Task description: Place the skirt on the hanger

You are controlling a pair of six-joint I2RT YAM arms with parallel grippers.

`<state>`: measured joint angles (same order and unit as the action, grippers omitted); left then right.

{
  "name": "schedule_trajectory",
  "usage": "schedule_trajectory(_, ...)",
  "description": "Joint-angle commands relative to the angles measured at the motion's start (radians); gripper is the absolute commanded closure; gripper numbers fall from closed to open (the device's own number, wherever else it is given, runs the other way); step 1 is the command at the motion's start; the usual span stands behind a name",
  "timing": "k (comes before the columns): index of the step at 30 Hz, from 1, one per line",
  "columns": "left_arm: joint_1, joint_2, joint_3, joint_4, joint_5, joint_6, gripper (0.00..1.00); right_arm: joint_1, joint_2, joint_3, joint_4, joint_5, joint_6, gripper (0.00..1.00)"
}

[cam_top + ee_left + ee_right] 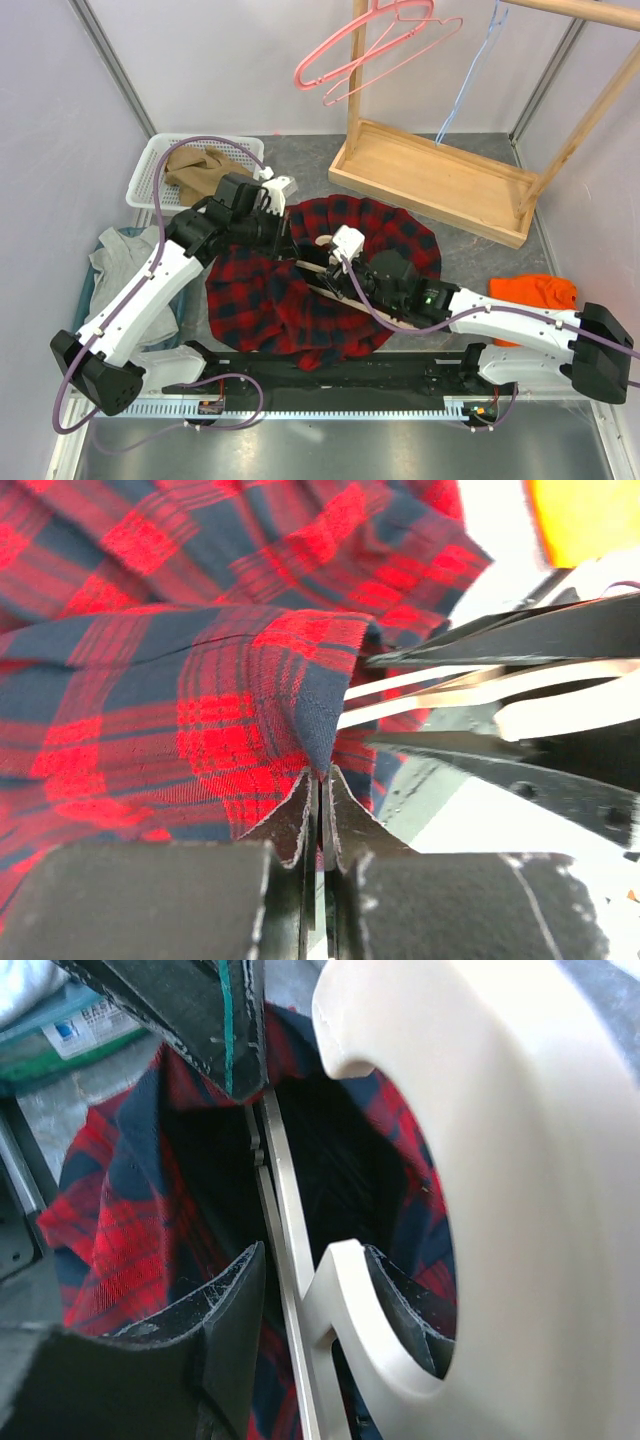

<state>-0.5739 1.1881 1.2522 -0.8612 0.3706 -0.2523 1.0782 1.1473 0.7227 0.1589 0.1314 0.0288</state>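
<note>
Nearest to me, low in the top view, the red plaid skirt (pixel 260 300) lies spread on the surface (pixel 330 440) between my two arms. My left gripper (pixel 320 780) is fully closed and pinches a raised fold of that plaid cloth; in its own camera the cloth peaks right at the fingertips. My right gripper (pixel 315 1255) comes in from the right. Its jaws stand about halfway apart and are clamped on the thick pale plastic hanger (pixel 500 1160), whose slim bar and curved part fill the gap between the fingers (pixel 230 1330). The hanger's end reaches into the dark opening of the skirt.

At the left edge of the top view a grey garment (pixel 125 255) lies crumpled, and an orange cloth (pixel 530 290) sits at the right, behind the right arm.

Farther back, at the upper left of the top view, a brown cloth is bunched in a white basket (pixel 150 170). It lies just up and left of the left arm's wrist, apart from that gripper and well apart from the right one. Neither gripper touches it.

Farthest away, at the top of the frame, the pink hanger (pixel 360 45) hangs on the wooden rack (pixel 430 170), beside a thin light-blue hanger (pixel 470 80). It is well apart from both grippers and from the skirt.
</note>
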Motion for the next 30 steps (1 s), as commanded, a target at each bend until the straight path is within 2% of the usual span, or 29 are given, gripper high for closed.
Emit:
schedule_trajectory(1,-0.006,-0.025,0.033,0.083,0.158,0.038,0.94,0.032,-0.029,-0.042,0.3,0.068,0.031,1.0)
schedule_trajectory(2,-0.006,-0.025,0.035,0.082,0.163,0.042,0.7,0.037,-0.043,-0.055,0.316,0.063,0.031,1.0)
schedule_trajectory(4,-0.006,-0.036,0.041,0.083,0.147,0.048,0.45,0.042,-0.069,-0.075,0.358,0.066,0.03,1.0)
schedule_trajectory(6,-0.006,-0.054,0.052,0.083,0.104,0.047,0.38,0.045,-0.089,-0.088,0.395,0.066,0.026,1.0)
schedule_trajectory(8,-0.006,-0.097,0.07,0.1,-0.036,0.016,0.31,0.043,-0.116,-0.103,0.418,0.074,0.019,1.0)
schedule_trajectory(10,-0.006,-0.129,0.076,0.123,-0.176,-0.001,0.25,0.043,-0.138,-0.1,0.419,0.082,0.008,1.0)
schedule_trajectory(13,-0.006,-0.215,0.056,0.192,-0.293,-0.002,0.21,0.043,-0.176,-0.098,0.412,0.08,-0.007,1.0)
schedule_trajectory(16,-0.006,-0.278,0.033,0.246,-0.306,0.069,0.12,0.043,-0.228,-0.097,0.383,0.074,-0.012,1.0)
schedule_trajectory(20,-0.006,-0.283,0.039,0.235,-0.132,0.209,0.12,0.043,-0.3,-0.082,0.279,0.051,-0.017,1.0)
schedule_trajectory(21,-0.006,-0.28,0.042,0.225,-0.028,0.237,0.12,0.043,-0.316,-0.075,0.257,0.044,-0.018,1.0)
schedule_trajectory(23,-0.006,-0.278,0.049,0.214,0.06,0.321,0.12,0.043,-0.356,-0.06,0.191,0.01,-0.021,1.0)
schedule_trajectory(24,-0.006,-0.274,0.059,0.194,0.174,0.35,0.12,0.043,-0.369,-0.051,0.16,-0.001,-0.021,1.0)
schedule_trajectory(27,-0.006,-0.283,0.073,0.2,0.357,0.462,0.12,0.043,-0.406,-0.017,0.07,-0.059,-0.021,1.0)
schedule_trajectory(30,-0.006,-0.274,0.111,0.2,0.469,0.524,0.12,0.043,-0.434,0.012,-0.001,-0.116,-0.015,1.0)
